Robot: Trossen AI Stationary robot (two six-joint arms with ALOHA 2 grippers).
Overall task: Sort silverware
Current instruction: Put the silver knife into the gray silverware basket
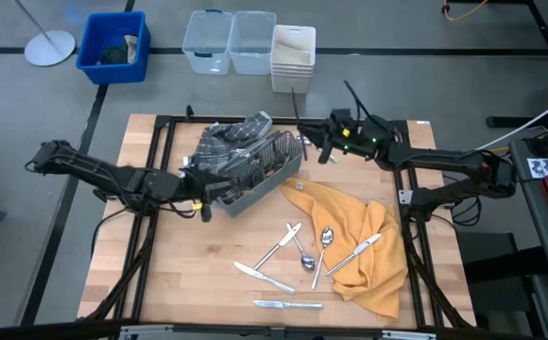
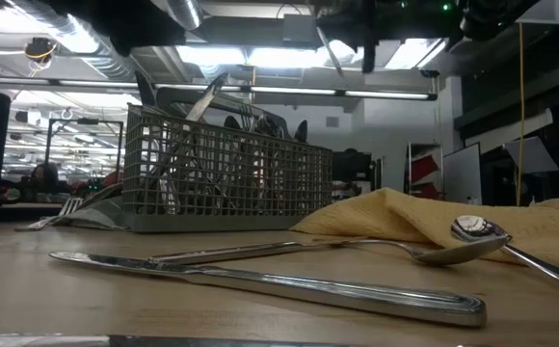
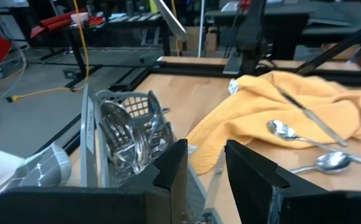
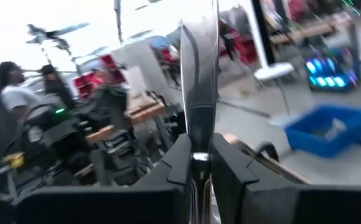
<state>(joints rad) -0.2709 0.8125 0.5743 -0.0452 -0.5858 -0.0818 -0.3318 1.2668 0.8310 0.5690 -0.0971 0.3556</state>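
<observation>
We see the right gripper [image 4: 199,163] raised above the middle of the light wooden surface [image 1: 189,274], its fingers closed on a flat shiny metal knife [image 4: 199,74] whose blade stands up between them. The left gripper [image 3: 205,177] sits at the near end of the grey wire-mesh caddy [image 1: 255,168], with its fingers in the air above the caddy; they are part open, clear of it. The caddy holds a cluster of shiny metal pieces [image 3: 131,134] standing in one compartment. A rumpled mustard-yellow cloth [image 1: 368,269] lies just beside the caddy, with one long silver piece [image 1: 361,249] resting on it. More loose silverware lies on the bare wood nearer the front: two spoons [image 1: 312,250] and three knives [image 1: 276,291].
</observation>
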